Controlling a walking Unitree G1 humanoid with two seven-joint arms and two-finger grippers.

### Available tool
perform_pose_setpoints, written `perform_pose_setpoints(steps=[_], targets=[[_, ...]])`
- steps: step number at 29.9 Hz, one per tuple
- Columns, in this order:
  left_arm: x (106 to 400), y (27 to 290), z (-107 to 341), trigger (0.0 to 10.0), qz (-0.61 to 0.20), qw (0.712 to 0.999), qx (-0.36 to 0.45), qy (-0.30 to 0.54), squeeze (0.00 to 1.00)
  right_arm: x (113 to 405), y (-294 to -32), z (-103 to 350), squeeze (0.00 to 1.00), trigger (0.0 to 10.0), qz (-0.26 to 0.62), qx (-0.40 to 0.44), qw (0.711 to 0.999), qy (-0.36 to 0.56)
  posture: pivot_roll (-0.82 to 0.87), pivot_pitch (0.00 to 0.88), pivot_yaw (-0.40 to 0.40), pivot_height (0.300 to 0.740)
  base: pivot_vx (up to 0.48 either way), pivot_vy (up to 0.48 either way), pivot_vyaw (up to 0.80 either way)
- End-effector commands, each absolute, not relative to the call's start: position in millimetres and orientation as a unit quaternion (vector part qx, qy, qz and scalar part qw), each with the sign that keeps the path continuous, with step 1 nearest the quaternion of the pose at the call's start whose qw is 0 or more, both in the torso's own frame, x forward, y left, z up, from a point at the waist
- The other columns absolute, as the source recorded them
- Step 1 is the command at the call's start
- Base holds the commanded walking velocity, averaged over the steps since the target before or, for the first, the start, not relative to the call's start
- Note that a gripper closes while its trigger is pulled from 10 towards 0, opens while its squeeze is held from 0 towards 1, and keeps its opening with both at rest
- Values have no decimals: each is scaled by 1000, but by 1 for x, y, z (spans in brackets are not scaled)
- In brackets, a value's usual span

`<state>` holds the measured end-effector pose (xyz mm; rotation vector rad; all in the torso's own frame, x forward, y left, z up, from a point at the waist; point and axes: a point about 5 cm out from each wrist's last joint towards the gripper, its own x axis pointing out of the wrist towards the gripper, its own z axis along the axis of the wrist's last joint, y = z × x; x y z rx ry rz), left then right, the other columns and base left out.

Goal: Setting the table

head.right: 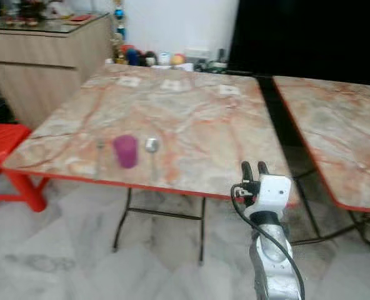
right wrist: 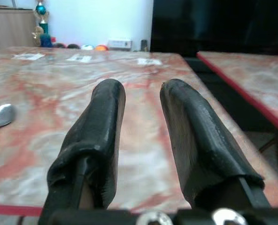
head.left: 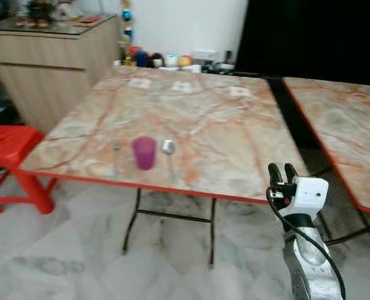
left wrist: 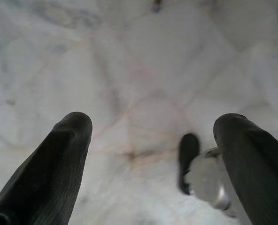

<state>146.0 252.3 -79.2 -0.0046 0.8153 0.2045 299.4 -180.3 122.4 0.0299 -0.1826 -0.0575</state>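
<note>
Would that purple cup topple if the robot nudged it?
Probably. The cup stands upright, taller than wide, and looks like light plastic, so a high push may tip it. On the smooth table, a low push would likelier slide it.

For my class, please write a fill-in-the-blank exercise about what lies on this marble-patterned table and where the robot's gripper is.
1. The cup on the table is ____ in colour.
2. To the cup's right lies a metal ____.
3. The stool left of the table is ____.
4. The right gripper is raised near the table's ____ edge.

Missing words: purple; spoon; red; front
</note>
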Motion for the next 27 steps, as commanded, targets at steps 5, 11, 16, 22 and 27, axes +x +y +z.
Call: perform_pose_setpoints(steps=[5, 11, 16, 22, 27], targets=[[145, 247, -81, 10000, 102, 912, -13, 397, 0, 298, -189, 117, 0, 10000, -44, 16, 996, -77, 14, 75, -26, 740, 0, 435, 0], [147, 246, -80, 10000, 102, 916, -9, 389, 0, 300, -191, 118, 0, 10000, -47, 15, 996, -76, 15, 78, -27, 740, 0, 0, 0], [146, 244, -81, 10000, 102, 915, -12, 390, 0, 300, -191, 117, 0, 10000, -49, 16, 996, -75, 18, 81, -27, 740, 0, 0, 0], [142, 243, -84, 10000, 109, 910, -27, 399, 0, 301, -190, 116, 0, 10000, -46, 15, 996, -73, 18, 82, -28, 740, 0, 0, 0], [142, 244, -84, 10000, 109, 908, -26, 405, 0, 302, -189, 115, 0, 10000, -46, 15, 996, -70, 19, 81, -26, 740, 0, 369, 0]])
